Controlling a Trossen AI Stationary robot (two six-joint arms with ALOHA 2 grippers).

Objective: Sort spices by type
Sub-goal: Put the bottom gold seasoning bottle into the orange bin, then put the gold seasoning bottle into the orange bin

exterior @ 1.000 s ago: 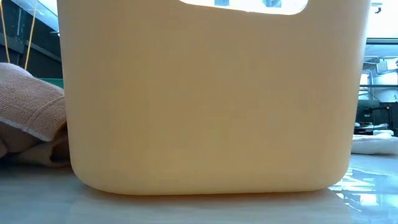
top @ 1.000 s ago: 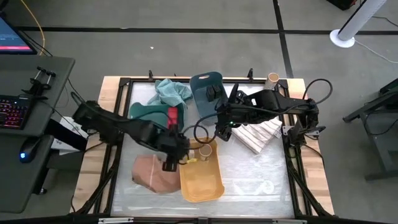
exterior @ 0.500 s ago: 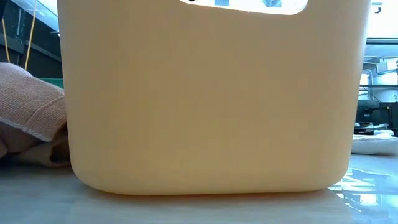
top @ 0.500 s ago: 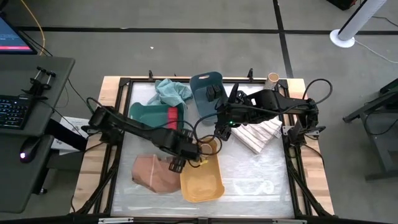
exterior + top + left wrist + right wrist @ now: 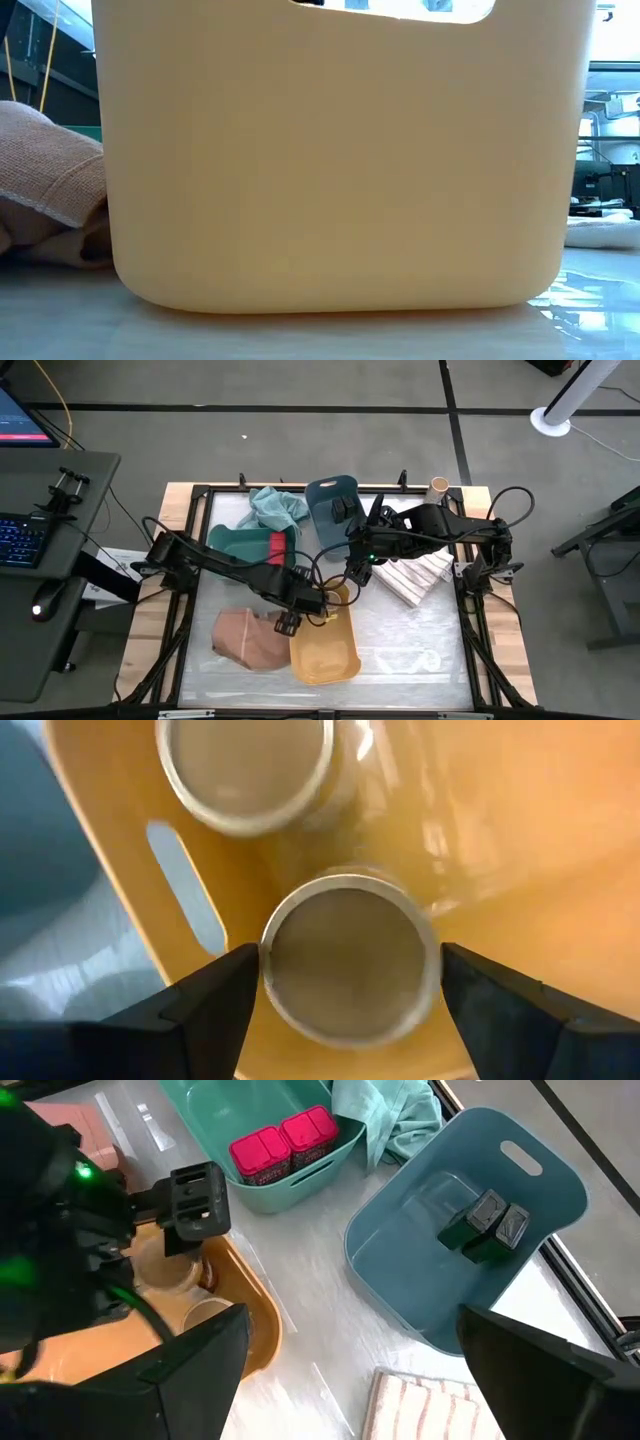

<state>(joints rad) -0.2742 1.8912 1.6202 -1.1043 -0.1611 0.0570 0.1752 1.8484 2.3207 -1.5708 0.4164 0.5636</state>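
Three bins hold the sorted spices: yellow bin at the table's near edge, blue bin, green bin. Left gripper, fingers apart, straddles a tan jar, unheld. Right gripper waits, spread. Jars appear light, rigid, smooth; best grasped across the sides.

Yellow bin: smooth plastic with a glossy sheen on its inner wall. Tan jar between the left gripper's fingers: dull, matt lid. Fingers: matt dark plastic. Green bin and blue bin, ahead of the right gripper: smooth plastic. Teal cloth: soft, crumpled fabric. Table surface: glossy, reflective.
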